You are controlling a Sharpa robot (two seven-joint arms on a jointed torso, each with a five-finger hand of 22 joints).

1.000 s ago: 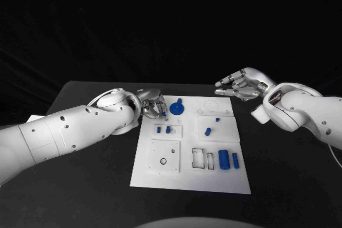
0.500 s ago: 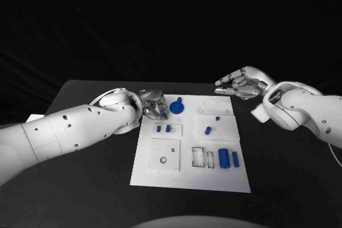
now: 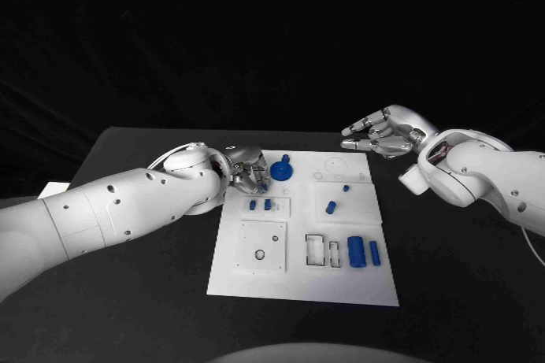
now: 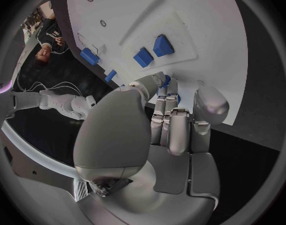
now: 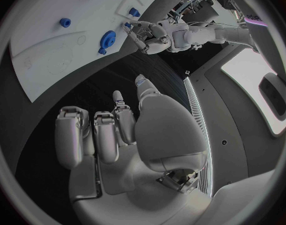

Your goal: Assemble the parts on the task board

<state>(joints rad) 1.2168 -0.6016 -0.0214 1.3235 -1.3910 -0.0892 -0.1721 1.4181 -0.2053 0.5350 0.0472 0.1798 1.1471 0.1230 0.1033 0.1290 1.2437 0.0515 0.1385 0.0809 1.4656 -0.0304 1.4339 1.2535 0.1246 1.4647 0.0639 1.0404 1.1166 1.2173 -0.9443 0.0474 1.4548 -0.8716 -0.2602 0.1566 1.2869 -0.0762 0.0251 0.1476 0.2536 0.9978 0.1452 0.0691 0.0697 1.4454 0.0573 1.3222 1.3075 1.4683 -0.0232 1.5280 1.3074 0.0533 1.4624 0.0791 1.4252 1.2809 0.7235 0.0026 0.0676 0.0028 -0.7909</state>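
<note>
Left hand (image 3: 246,171) fingertips hiding small blue part (image 4: 166,81)

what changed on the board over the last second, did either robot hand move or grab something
The left robot hand edged slightly toward the robot along the task board's far left corner, its arm swinging a little further into view. It pinches a small blue part at its fingertips. The right robot hand stayed hovering beyond the far edge, fingers curled, holding nothing. The blue parts on the board did not move.
</note>
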